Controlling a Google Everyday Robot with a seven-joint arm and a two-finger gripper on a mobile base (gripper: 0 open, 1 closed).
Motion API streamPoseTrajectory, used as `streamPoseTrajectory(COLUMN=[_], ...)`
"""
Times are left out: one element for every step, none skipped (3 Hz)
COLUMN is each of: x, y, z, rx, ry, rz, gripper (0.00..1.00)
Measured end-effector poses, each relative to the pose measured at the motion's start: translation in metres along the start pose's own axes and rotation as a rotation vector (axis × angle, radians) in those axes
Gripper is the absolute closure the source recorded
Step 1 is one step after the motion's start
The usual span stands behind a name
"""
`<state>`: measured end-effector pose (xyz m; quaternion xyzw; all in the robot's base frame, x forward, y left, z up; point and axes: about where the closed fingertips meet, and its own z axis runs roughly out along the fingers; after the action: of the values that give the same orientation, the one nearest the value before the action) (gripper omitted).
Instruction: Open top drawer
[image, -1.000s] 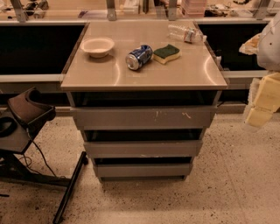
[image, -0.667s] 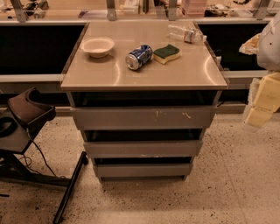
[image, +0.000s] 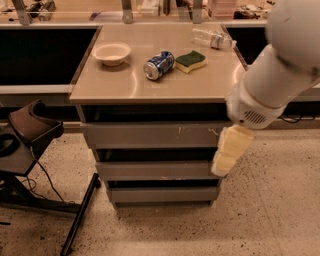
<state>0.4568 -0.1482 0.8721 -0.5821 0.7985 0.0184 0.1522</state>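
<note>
The top drawer (image: 150, 135) is the widest grey front under the countertop, with small pale scratches right of centre. It sits pushed in, with a dark gap above it. My gripper (image: 230, 151) is pale yellow and hangs below the big white arm (image: 280, 75). It is in front of the right end of the top drawer and overlaps the right edge of the cabinet. It holds nothing that I can see.
Two narrower grey drawers (image: 157, 170) sit below the top one. On the countertop (image: 110, 85) are a pale bowl (image: 111, 52), a lying blue can (image: 158, 65), a green-and-yellow sponge (image: 190, 61) and a lying plastic bottle (image: 212, 37). A black stand (image: 30, 135) with floor legs is at the left.
The arm has swung in from the right edge toward the cabinet. The gripper now hangs in front of the right end of the drawers. The drawers have not moved.
</note>
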Motion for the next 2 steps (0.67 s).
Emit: streamPoseTrajectory(x=[0.002,0.003], y=[0.003,0.000], z=[0.004,0.020], rx=[0.001,0.046], ry=[0.005,0.010], rz=[0.001,0.027], gripper=[0.00,0.00])
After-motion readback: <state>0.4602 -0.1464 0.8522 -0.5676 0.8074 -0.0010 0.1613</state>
